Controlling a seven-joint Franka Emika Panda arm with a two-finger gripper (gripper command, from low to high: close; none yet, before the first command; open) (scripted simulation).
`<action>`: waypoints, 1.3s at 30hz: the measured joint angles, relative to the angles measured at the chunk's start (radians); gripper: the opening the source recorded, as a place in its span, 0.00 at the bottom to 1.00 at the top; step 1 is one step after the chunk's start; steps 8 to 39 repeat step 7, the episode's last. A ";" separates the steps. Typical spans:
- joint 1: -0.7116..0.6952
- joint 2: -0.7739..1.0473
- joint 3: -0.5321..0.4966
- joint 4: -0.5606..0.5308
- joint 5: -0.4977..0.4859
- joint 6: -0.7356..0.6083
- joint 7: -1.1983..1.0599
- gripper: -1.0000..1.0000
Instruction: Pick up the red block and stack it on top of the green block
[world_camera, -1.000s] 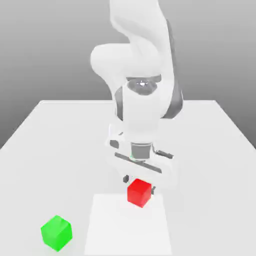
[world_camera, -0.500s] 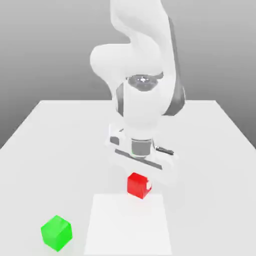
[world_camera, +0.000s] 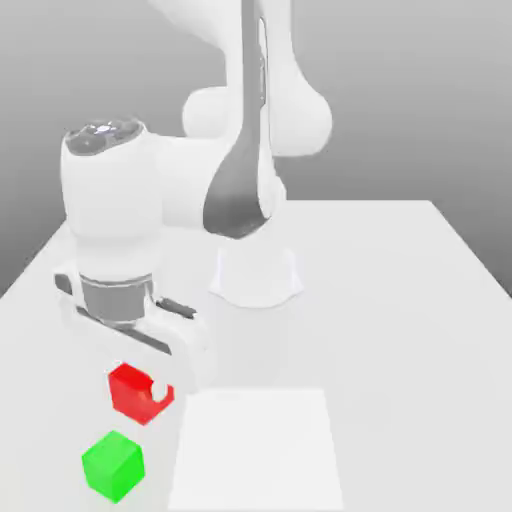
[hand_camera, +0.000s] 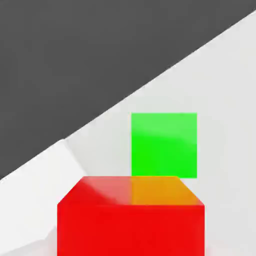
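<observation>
A: What is the claw (world_camera: 142, 392) doing?
B: It is pinching the red block (world_camera: 134, 391), a white fingertip (world_camera: 159, 390) showing against the cube's side. The block hangs tilted, clear of the worktop (world_camera: 400, 320).
A: And the green block (world_camera: 113, 466)?
B: It sits on the worktop near the front edge, toward the corner at the exterior view's left, just below the red one and apart from it.
A: What does the hand view give?
B: The red block (hand_camera: 131, 220) close up, with the green block (hand_camera: 164, 145) beyond it on the pale worktop (hand_camera: 225, 100).
A: Anything else?
B: A lighter square patch (world_camera: 255, 450) lies on the worktop beside the green block, toward the exterior view's right.
</observation>
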 joint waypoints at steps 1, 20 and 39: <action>-0.004 0.033 0.001 0.009 0.004 0.024 -0.010 0.00; -0.014 0.132 0.011 0.020 0.021 0.112 -0.028 1.00; -0.014 0.132 0.011 0.020 0.021 0.112 -0.028 1.00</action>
